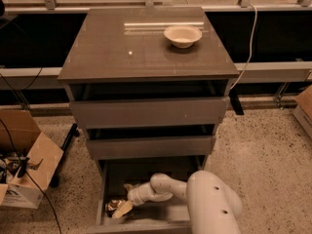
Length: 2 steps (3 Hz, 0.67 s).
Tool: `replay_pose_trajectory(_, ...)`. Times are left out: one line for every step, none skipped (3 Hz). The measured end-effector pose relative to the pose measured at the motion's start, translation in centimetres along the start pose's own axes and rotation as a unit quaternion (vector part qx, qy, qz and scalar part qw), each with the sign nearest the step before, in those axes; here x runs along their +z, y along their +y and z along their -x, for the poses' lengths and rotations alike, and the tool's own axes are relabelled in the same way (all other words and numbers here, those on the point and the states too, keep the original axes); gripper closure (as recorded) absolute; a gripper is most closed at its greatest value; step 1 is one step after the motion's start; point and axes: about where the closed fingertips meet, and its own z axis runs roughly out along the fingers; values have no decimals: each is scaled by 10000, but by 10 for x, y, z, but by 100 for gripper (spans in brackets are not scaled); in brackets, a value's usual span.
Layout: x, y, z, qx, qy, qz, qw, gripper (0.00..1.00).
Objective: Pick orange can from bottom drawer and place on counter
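Jaws first: they're down in the front-left corner of the bottom drawer (161,172), right up against the orange can (112,206), and they're still spread wide, just starting to close, not pinching it yet. The can sits on the drawer floor near the left wall, well below the counter (122,57). My take on doing the grab well: that can looks shiny and crinkly, thin metal I'd guess, so squeeze across the body just enough to hold it; too much and it'll likely crumple or squirt out sideways. Then lift straight up and pull back before rising, since the middle drawer (150,146) front hangs over the back of the open one and the white arm (165,186) is folded in tight. The counter is a glossy, glass-like slab, so I'd set the can down gently, since it could skate. There's a cream round bowl (183,35) toward the back right, so the front-left looks like the easy landing spot.
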Motion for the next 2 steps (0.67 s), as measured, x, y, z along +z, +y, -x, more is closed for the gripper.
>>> replay_pose_trajectory(7,-2,-11,174,127,-148,9997,27)
replay_pose_trajectory(7,-1,-15,246,219,-244,9992,50)
